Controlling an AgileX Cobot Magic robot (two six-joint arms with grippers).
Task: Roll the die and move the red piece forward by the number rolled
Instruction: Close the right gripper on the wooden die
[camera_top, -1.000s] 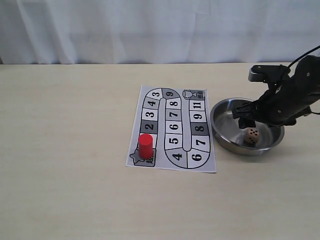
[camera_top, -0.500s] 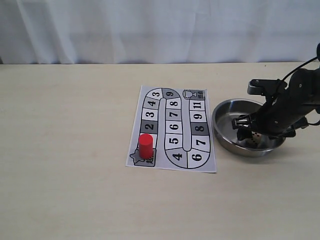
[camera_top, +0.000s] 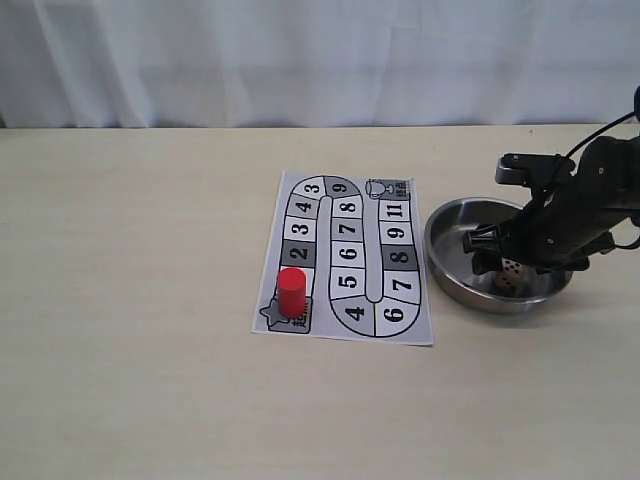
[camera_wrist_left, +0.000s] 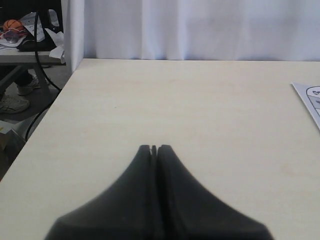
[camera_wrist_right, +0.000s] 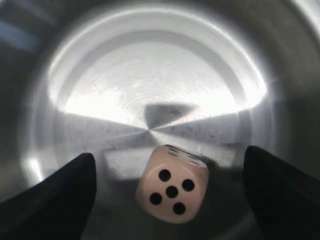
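Jaws of the right gripper (camera_top: 503, 262) stand spread wide inside the shiny round steel bowl (camera_top: 448, 283) at right of frame, flanking the small tan wooden die (camera_wrist_right: 172, 190) on its floor, five dots showing. On the left gripper (camera_wrist_left: 154, 148) the jaws are pressed together. The bright red cylindrical piece (camera_top: 291, 292) stands on the printed paper board (camera_top: 345, 255), at its lower-left corner.

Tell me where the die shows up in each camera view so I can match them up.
Exterior view: the die lies in the metal bowl, right of the printed board.
Left wrist view: not in it; only a corner of the printed board shows.
Right wrist view: the die sits on the metal bowl's floor, five dots facing the camera.
Shared landmark: the metal bowl, in the exterior and right wrist views.
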